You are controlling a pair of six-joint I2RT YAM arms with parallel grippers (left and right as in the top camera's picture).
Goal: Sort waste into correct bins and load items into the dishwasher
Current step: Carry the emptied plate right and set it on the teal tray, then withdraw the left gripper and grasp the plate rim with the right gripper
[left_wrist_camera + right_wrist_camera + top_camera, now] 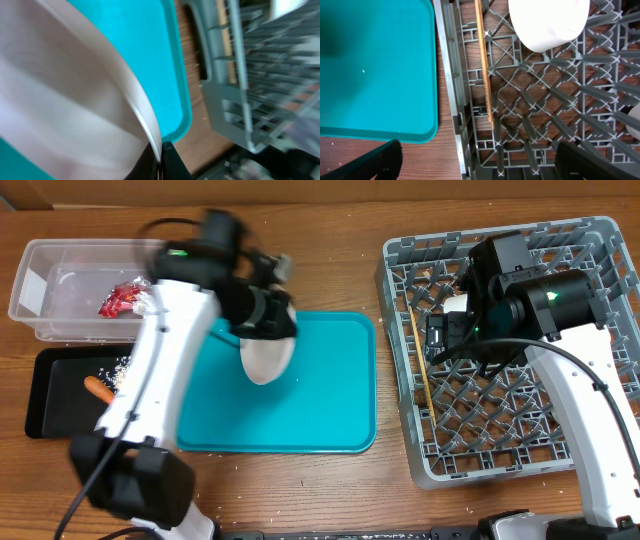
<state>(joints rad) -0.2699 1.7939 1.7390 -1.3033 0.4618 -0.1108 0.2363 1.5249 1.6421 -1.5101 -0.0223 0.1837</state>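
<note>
Plate [266, 362], pale pink, is held tilted above the teal tray [330, 415], its rim pinched in the left claw [160, 159]. The dish rack [396, 330] lies well apart to the robot's right, past a strip of tabletop [385, 480], but only a lowering onto the tray is judged to be needed. The right claw [480, 165] is spread wide and empty over the rack, above the chopsticks [484, 65] and a white cup [547, 22].

left arm [158, 350], right arm [590, 410]: white links | black joints, cables | green lights
</note>
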